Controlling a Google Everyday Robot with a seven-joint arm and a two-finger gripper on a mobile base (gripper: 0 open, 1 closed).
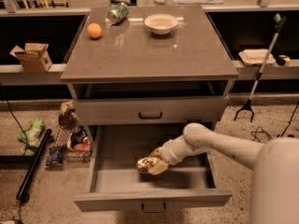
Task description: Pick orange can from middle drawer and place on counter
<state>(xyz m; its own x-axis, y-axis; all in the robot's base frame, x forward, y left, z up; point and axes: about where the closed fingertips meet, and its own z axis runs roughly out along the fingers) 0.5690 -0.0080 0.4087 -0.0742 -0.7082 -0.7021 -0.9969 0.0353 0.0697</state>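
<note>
Reaching into drawer point(117, 148): gripper point(154, 164), at orange can point(146, 165) on drawer floor, right of centre. Grasp: cannot tell. Counter point(149, 55), above drawer: ball point(94, 30), green can point(117, 12), bowl point(161, 23).

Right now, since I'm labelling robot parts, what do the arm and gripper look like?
The arm is smooth and off-white, with rounded tubular links and a ribbed wrist. No cables show. The gripper, down in the middle drawer, looks pale tan.
</note>
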